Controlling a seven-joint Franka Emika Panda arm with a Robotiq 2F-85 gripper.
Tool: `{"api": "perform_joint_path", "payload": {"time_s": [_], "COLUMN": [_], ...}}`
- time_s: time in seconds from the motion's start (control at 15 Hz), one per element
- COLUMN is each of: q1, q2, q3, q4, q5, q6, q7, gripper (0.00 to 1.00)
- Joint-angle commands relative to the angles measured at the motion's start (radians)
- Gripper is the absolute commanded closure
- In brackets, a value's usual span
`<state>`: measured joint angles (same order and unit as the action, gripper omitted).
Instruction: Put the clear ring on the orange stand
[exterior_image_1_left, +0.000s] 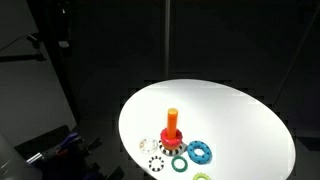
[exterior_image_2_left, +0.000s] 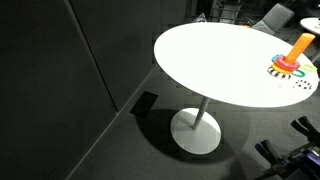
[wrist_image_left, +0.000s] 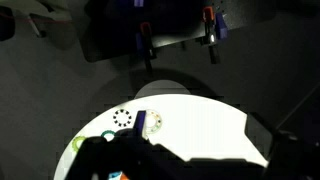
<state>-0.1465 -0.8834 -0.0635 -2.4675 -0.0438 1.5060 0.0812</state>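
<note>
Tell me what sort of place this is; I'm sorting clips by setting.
Probably a lab or studio: a round white table on a single foot, dark walls, and an orange stand with toy rings beside it.

Below my claw (wrist_image_left: 178, 165) spreads a round white bench (wrist_image_left: 215, 125). Just beyond my claw lies a white ring with dark holes (wrist_image_left: 123, 117). Next to it, in an exterior view, lie a green ring (exterior_image_1_left: 178, 163) and a blue ring (exterior_image_1_left: 201, 152).

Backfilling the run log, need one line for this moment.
gripper: open, empty, above table | clear ring: on table, beside orange stand | task: not done
</note>
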Motion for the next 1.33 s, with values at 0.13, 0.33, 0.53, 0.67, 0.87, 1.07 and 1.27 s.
{"api": "perform_joint_path", "payload": {"time_s": [0.13,0.33,0.53,0.67,0.87,1.07,1.27], "q1": [0.006,0.006,0.006,0.003,-0.006,-0.016,-0.013], "q2": [0.0,0.0,0.0,0.067,0.152,0.267,0.371], "q3": [-0.004,-0.004,-0.004,-0.007,-0.014,-0.025,-0.032], "q4": [0.003,0.003,0.003,0.025,0.047,0.069,0.082], "q5": [-0.003,-0.003,-0.003,0.005,0.008,0.014,0.02], "q6": [-0.002,-0.002,-0.002,0.018,0.066,0.16,0.236], "q7": [0.003,0.003,0.003,0.017,0.035,0.069,0.078], "gripper": [0.0,0.0,0.0,0.0,0.0,0.0,0.0]}}
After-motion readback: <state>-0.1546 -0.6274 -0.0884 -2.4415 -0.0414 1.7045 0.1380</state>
